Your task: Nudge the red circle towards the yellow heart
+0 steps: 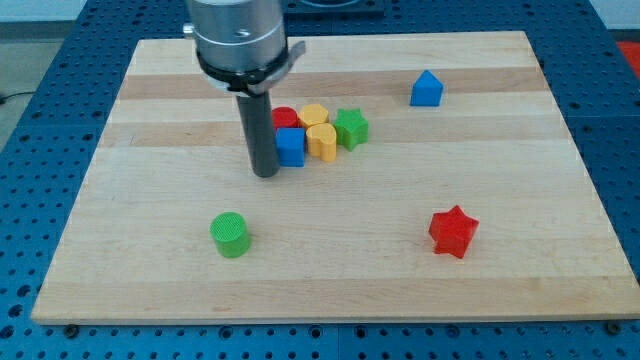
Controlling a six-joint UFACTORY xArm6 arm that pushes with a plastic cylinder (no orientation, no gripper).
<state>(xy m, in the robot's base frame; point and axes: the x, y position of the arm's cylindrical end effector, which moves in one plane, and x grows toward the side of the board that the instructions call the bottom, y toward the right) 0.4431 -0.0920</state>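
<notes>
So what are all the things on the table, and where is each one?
Red circle: one, red, in the cluster near the board's middle top, partly hidden behind the rod.
Yellow blocks: two, yellow, in the cluster; one behind, one in front. Which one is the yellow heart is hard to tell.
Blue cube: one, blue, front left of the cluster.
Green star: one, green, the cluster's right end.
Blue block: one, blue, peaked top, alone at the view's upper right.
Red star: one, red, lower right.
Green cylinder: one, green, lower left.
Wooden board: one, light wood.
My tip: one, dark rod, just left of the blue cube, in front of the red circle.
</notes>
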